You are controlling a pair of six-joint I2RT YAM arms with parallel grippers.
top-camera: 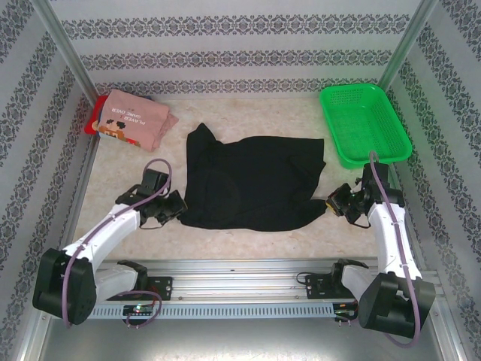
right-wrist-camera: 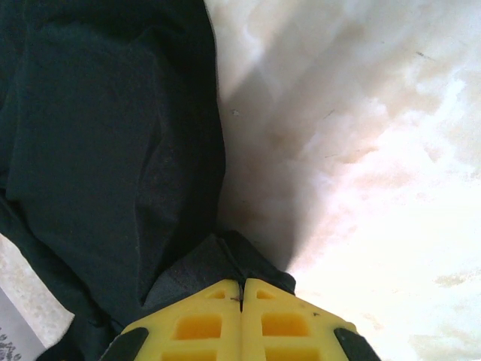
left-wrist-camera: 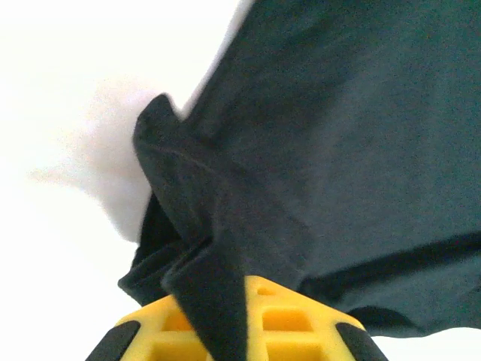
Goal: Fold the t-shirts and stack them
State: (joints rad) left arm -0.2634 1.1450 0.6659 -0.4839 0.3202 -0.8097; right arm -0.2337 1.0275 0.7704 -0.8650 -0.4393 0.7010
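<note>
Fabric of the black t-shirt (top-camera: 252, 180) lies spread out, plain and rumpled.

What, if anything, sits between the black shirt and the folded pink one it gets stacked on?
Nothing visible: bare table separates the black shirt from the pink shirt at far left. The green basket sits off to the right.
</note>
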